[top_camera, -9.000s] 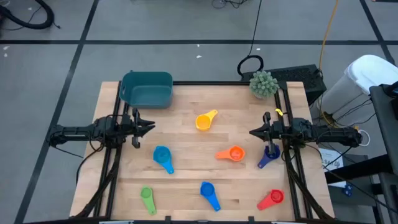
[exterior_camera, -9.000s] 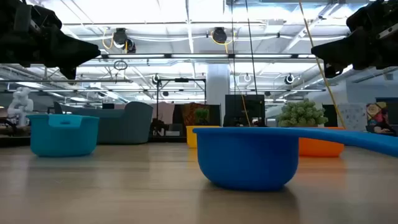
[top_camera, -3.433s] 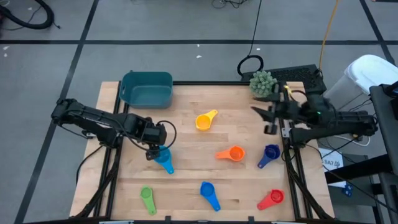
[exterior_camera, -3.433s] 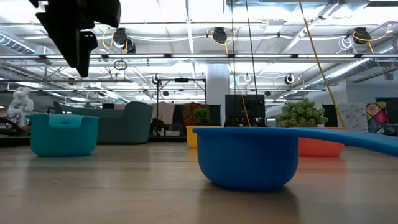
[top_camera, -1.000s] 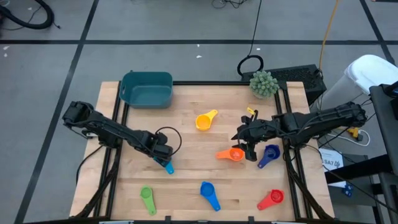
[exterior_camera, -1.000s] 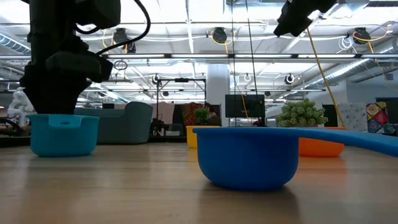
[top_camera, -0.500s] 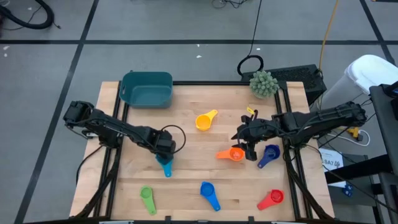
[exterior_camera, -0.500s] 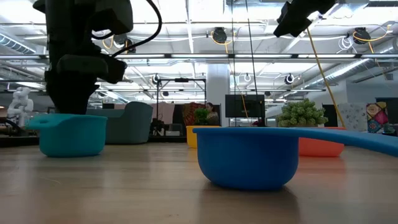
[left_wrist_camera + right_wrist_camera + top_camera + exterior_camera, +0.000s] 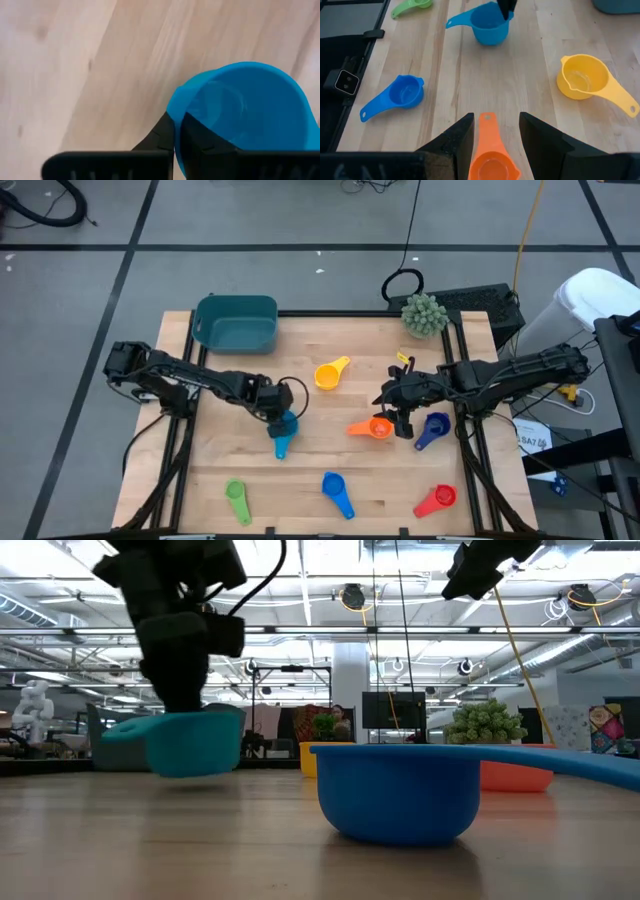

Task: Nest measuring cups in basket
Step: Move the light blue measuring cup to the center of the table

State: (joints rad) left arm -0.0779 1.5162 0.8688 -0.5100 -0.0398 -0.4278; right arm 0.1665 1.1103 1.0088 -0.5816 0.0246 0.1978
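Observation:
The light blue measuring cup hangs from my left gripper, which is shut on it left of the table's middle. The teal basket stands at the far left corner. Right of centre my right gripper hovers open above the orange cup; in the right wrist view its fingers stand on either side of the orange handle without touching. The other cups rest on their bases on the wood: yellow, dark purple-blue, blue, green and red. My left gripper pinches the light blue cup's wall at the rim, one finger inside the bowl and the other outside. The fingers come from above, pointing down. The cup hangs slightly tilted, apparently just clear of the table, handle sticking out sideways.
A spiky green ball plant stands at the far right corner. In the low view the blue cup stands close in front. Bare wood lies between the basket and the yellow cup.
My left gripper has shut on the light blue cup's rim and carried it toward the table's right and slightly toward the far edge. The cup has come up off the wood, and its handle still points toward the near edge.

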